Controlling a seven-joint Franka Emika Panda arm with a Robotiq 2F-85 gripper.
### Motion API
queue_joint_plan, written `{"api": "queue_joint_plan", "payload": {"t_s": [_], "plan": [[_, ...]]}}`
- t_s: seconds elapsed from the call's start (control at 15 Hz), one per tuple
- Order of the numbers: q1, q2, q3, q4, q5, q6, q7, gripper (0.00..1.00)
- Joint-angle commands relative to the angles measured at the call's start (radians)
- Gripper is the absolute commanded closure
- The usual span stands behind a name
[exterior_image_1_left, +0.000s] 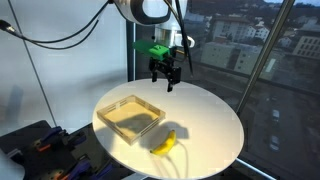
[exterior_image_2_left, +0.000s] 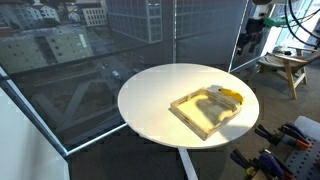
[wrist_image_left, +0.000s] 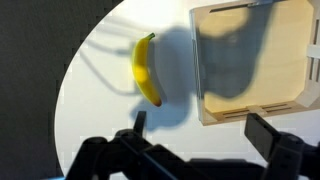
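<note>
1. The gripper (exterior_image_1_left: 166, 78) hung well above the table (exterior_image_1_left: 215, 120), jaws apart and empty.
2. The banana (wrist_image_left: 147, 70) lay below, just beside the tray (wrist_image_left: 255, 60), its long axis crosswise to the jaws' closing line.

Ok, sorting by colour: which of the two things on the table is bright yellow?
The banana, beside the tray; the square tray is pale wood.

Arm (exterior_image_1_left: 150, 10) raised, wrist pointing straight down; jaws spread wide apart, gripping nothing, hanging in air.
</note>
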Motion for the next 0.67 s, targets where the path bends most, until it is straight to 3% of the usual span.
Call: {"api": "queue_joint_plan", "payload": {"t_s": [0.0,0.6], "plan": [[-0.030,0.046,0.022,0.045,0.025,0.014,-0.013,0.00],[-0.057,0.116,0.039,0.061,0.026,0.052,-0.022,0.00]]}}
